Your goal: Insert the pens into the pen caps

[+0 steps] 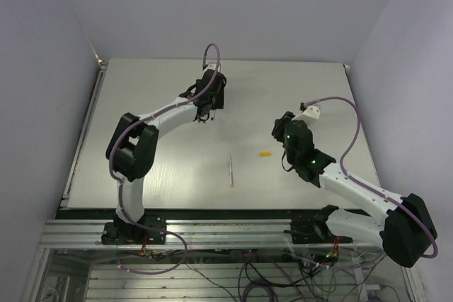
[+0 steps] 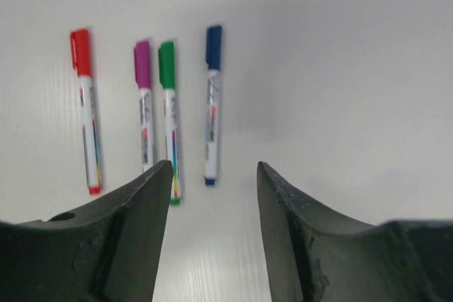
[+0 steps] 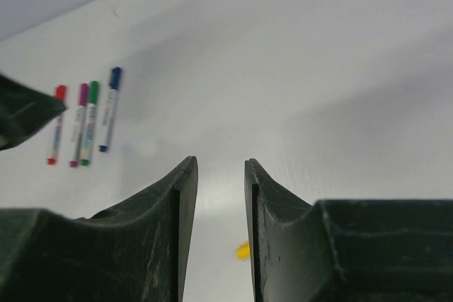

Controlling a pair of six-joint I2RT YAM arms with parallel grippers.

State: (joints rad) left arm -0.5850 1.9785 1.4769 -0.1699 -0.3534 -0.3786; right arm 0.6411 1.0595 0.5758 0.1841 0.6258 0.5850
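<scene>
Top external view: nearest the camera, a metal rail (image 1: 233,228) carries both arm bases, with loose cables (image 1: 248,274) hanging below it. Beyond it lies the table (image 1: 141,167), a pale off-white board (the wrist views show fine ribbing in it). Plain lavender-grey walls (image 1: 233,5) close it in on three sides.

A bare pen (image 1: 231,172) lies alone near the middle of the table, running roughly near to far. The yellow cap (image 1: 265,153) sits to its right and a little farther off, not touching it. The right gripper (image 3: 221,167) hangs above the table, with the cap showing below its narrow gap. Its jaws stand slightly parted and hold nothing.

Farther still, the left gripper (image 2: 212,175) reaches over the far middle of the table, its jaws wide apart and empty. Just past its fingertips four capped pens lie side by side, caps pointing away:
- The red pen (image 2: 86,111) is on the left.
- The purple pen (image 2: 144,104) and green pen (image 2: 169,122) are almost touching.
- The blue pen (image 2: 211,104) is on the right.

From above, this row cannot be made out by the left arm's black head. In the right wrist view a dark shape cuts in beside the red pen. The bare pen's tip is too small to tell its colour.
</scene>
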